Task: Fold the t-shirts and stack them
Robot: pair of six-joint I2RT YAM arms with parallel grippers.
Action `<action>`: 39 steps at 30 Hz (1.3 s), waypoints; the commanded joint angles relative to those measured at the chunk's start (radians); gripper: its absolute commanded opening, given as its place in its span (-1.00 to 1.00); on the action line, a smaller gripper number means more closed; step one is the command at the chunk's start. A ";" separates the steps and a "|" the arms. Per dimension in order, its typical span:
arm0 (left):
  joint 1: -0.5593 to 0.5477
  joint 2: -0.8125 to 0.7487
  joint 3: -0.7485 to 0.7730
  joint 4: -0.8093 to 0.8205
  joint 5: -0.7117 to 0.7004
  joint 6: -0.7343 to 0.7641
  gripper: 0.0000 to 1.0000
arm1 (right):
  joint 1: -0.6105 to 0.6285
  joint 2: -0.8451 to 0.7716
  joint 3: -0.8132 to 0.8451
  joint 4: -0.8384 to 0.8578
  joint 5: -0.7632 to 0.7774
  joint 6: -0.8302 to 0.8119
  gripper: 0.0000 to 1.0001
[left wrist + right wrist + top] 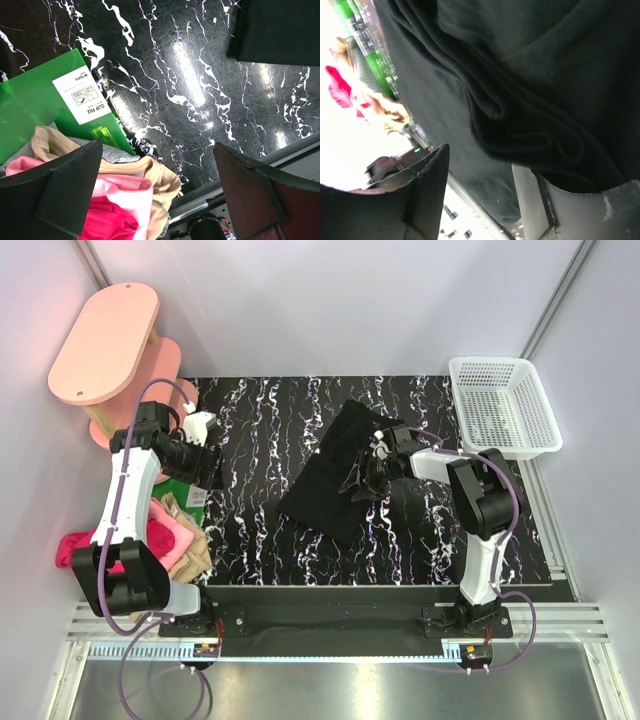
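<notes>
One black t-shirt, rumpled into soft folds, lies under the right gripper, whose fingers stand apart against it. Beneath the left gripper, spread wide, four more lie heaped: one pink tee, one magenta tee, one tan tee, one grey tee.

Pale, plain walls close in the far side and both flanks. The counter is black marble-look with white veins, and overhead light glares off it. A pink three-tier side table stands far left, a white mesh basket far right, and a metal rail runs along the near edge.
</notes>
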 commanded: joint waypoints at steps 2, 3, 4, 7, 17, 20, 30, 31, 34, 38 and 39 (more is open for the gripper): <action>-0.004 -0.036 0.006 0.008 -0.013 0.018 0.98 | 0.000 0.061 0.031 0.064 0.007 0.027 0.22; -0.004 -0.037 0.006 0.005 -0.016 0.019 0.98 | -0.002 0.072 0.054 0.020 0.013 0.020 0.22; -0.004 -0.039 0.006 0.006 -0.015 0.019 0.98 | 0.000 0.084 0.071 -0.011 0.018 0.009 0.21; -0.004 -0.043 0.006 0.003 -0.015 0.022 0.98 | 0.006 0.054 0.125 -0.102 0.037 -0.045 0.21; -0.002 -0.045 -0.002 0.001 0.001 0.013 0.98 | 0.449 -0.212 0.305 -0.433 0.859 -0.399 0.41; -0.004 -0.047 -0.017 0.005 0.001 0.013 0.98 | 0.602 -0.183 0.276 -0.459 1.087 -0.453 0.64; -0.004 -0.059 -0.016 0.009 -0.001 0.013 0.98 | 0.866 0.049 0.274 -0.500 1.643 -0.451 0.86; -0.003 -0.060 -0.016 0.009 -0.001 0.013 0.98 | 0.871 0.069 0.282 -0.502 1.663 -0.447 0.89; -0.003 -0.060 -0.013 0.009 -0.001 0.015 0.98 | 0.883 0.093 0.292 -0.500 1.656 -0.445 0.88; -0.003 -0.059 -0.005 0.009 0.001 0.015 0.98 | 0.908 0.115 0.306 -0.485 1.625 -0.448 0.86; -0.004 -0.057 -0.005 0.009 0.002 0.012 0.98 | 0.917 0.129 0.309 -0.484 1.619 -0.451 0.86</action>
